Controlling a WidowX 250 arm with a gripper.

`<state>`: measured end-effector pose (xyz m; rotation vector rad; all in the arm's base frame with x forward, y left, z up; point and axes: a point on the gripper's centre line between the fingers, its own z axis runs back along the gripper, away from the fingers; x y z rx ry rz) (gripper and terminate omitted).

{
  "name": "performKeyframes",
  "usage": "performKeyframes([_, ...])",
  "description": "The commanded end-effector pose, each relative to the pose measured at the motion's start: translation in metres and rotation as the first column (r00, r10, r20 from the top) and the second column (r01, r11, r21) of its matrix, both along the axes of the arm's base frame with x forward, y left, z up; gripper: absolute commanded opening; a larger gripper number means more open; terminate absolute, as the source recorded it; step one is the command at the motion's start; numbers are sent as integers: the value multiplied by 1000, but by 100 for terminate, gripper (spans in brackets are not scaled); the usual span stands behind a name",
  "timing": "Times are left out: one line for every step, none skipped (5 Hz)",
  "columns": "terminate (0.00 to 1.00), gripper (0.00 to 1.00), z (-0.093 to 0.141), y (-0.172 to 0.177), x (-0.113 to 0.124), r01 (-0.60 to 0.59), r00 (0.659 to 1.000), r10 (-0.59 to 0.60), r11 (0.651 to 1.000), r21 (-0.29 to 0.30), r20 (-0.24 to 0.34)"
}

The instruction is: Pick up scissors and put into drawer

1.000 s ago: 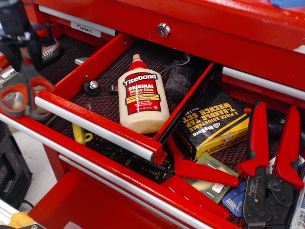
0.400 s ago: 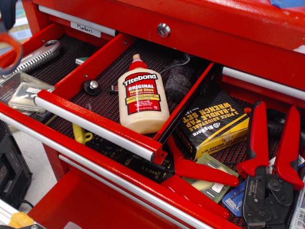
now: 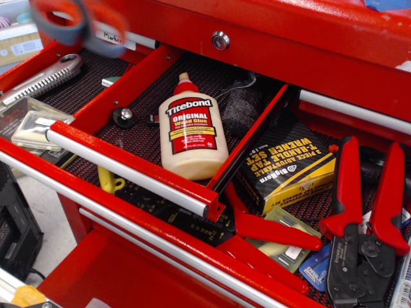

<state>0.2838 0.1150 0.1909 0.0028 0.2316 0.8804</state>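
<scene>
The scissors (image 3: 77,22) hang blurred at the top left, only their grey loop handles with red-orange lining showing, blades out of frame, so their long axis cannot be read. No gripper is visible, so its opening cannot be told. The open red metal drawer (image 3: 128,168), lined with black mesh matting, lies below and right of them, holding a smooth plastic glue bottle (image 3: 191,128).
</scene>
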Motion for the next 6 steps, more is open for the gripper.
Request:
performKeyframes([0,0,2,-66,13,-143,977,136,989,32,162])
performKeyframes([0,0,-19,-86,10,-194,956,194,981,-21,222])
performKeyframes([0,0,-28,-96,-2,-191,948,185,981,1,261])
performKeyframes([0,0,-38,-93,-12,-170,940,157,985,19,303])
performKeyframes([0,100,-39,-80,-25,-13,925,0,999,32,379])
performKeyframes([0,100,-39,-80,-25,-13,925,0,999,32,379])
